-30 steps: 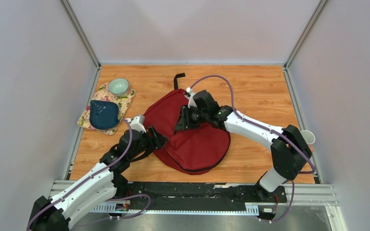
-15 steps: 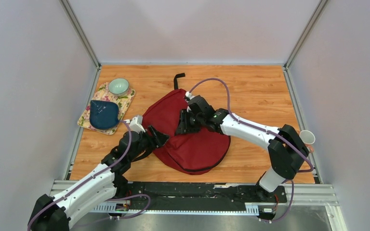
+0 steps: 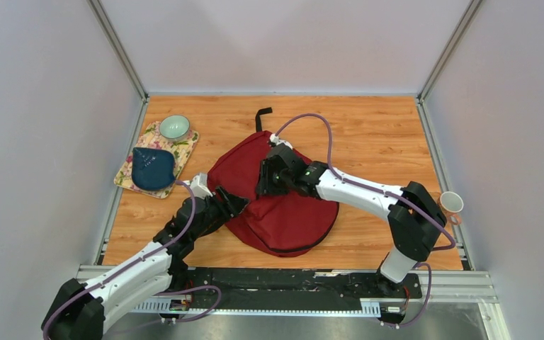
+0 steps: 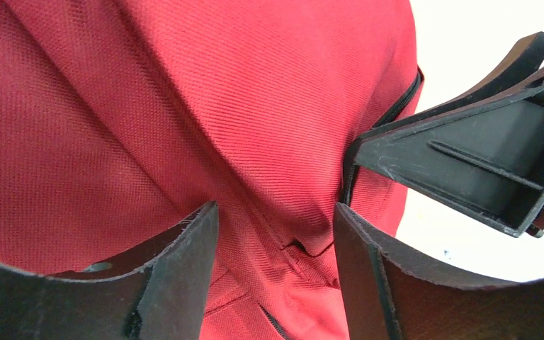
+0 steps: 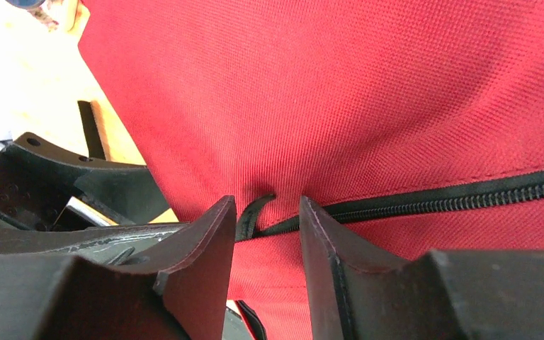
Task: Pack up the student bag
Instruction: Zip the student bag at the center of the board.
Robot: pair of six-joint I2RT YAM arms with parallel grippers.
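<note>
Bag (image 3: 290, 212) lies flat mid-table between both arms. Right gripper (image 5: 267, 237), jaws partly spread, straddles the zipper pull (image 5: 255, 211); zipper (image 5: 453, 193) runs sideways from it. Left gripper (image 4: 276, 269) is spread wide over fabric at the bag's near-left edge.

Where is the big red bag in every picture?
Top external: the student bag lies in the middle of the table.
Left wrist: the bag fills most of the picture.
Right wrist: the bag fills the top and right.
Shared landmark: the right gripper, at the right edge in the left wrist view, at the bottom in its own.
</note>
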